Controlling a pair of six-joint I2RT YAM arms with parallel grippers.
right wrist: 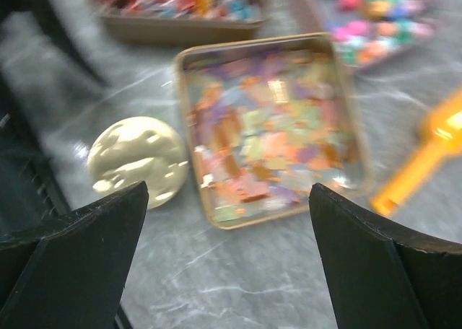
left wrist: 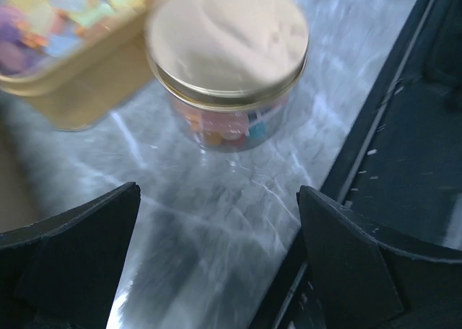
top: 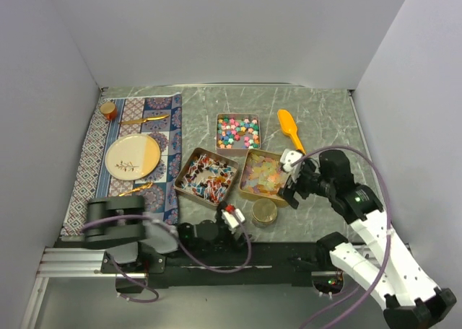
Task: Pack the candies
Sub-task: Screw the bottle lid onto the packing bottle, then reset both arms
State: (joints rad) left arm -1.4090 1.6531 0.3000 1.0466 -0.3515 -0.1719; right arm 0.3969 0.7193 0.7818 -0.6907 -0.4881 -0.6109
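The candies lie in three square tins: multicolour stars [top: 237, 130], red-blue-white wrapped pieces [top: 207, 176] and translucent squares [top: 263, 174] [right wrist: 271, 127]. A small clear jar with a gold lid [top: 264, 212] [left wrist: 227, 47] [right wrist: 137, 159] stands in front of the tin of squares, with coloured candies inside it. My left gripper [top: 238, 221] [left wrist: 218, 199] is open and empty, low over the table just short of the jar. My right gripper [top: 292, 181] [right wrist: 229, 192] is open and empty, hovering at the near right edge of the tin of squares.
An orange scoop [top: 290, 127] [right wrist: 426, 152] lies right of the tins. On the left, a patterned placemat [top: 94, 163] carries a plate [top: 132, 156], gold cutlery and a small cup [top: 108, 110]. A black rail [left wrist: 404, 163] runs along the table's near edge. Walls enclose three sides.
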